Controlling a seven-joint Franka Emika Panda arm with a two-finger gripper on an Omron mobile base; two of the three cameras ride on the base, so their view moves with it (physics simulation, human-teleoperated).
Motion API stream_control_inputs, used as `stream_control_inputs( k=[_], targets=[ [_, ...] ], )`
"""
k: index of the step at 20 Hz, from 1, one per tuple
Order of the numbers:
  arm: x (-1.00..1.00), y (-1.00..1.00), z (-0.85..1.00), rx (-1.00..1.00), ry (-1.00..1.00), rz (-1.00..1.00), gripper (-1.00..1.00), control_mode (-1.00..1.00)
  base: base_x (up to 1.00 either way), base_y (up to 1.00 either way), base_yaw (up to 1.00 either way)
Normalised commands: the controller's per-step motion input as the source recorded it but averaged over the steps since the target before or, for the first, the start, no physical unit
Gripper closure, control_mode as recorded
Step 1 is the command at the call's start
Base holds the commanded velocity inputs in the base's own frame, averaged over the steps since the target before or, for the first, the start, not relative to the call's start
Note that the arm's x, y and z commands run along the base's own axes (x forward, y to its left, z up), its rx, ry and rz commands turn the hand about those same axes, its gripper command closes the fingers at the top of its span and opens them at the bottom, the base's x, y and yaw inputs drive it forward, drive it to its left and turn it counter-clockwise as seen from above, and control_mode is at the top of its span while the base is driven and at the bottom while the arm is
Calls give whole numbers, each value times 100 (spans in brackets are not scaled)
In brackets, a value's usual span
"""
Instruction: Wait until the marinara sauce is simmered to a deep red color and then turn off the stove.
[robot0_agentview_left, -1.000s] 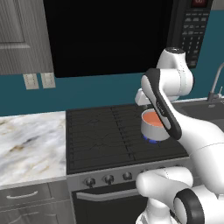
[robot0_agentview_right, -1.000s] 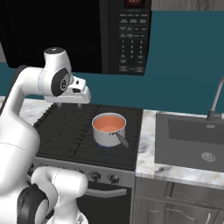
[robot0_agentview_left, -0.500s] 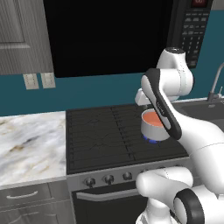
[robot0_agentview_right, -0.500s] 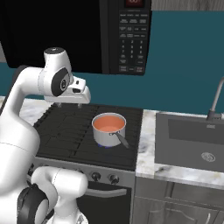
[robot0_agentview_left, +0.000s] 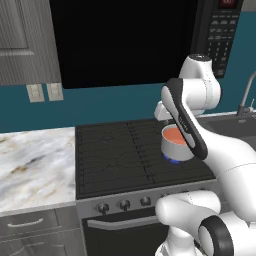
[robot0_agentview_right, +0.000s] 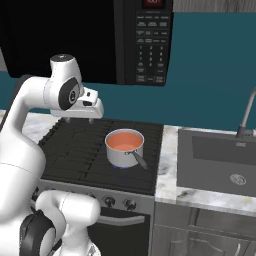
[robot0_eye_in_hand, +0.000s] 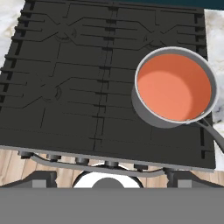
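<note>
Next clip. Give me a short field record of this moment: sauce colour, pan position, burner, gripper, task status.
sauce colour: marinara sauce is pale orange-salmon, not deep red
pan: steel saucepan on the stove, front burner nearest the sink, handle toward the front
burner: blue flame under the pan
gripper: gripper open, holding nothing, above the stove's front
task status: waiting; knobs untouched

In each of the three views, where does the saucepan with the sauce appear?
Left base view: saucepan right of centre, partly behind the arm.
Right base view: saucepan at centre, handle toward lower right.
Hand view: saucepan at upper right.
Shared landmark: the stove; the saucepan sits on its front right burner.
</note>
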Motion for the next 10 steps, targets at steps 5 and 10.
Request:
stream_control_inputs(
  k=[5,10],
  targets=[
    [0,0,0,0,0,0,-100,-100,0,0,0],
    [0,0,0,0,0,0,-100,-100,0,0,0]
  ],
)
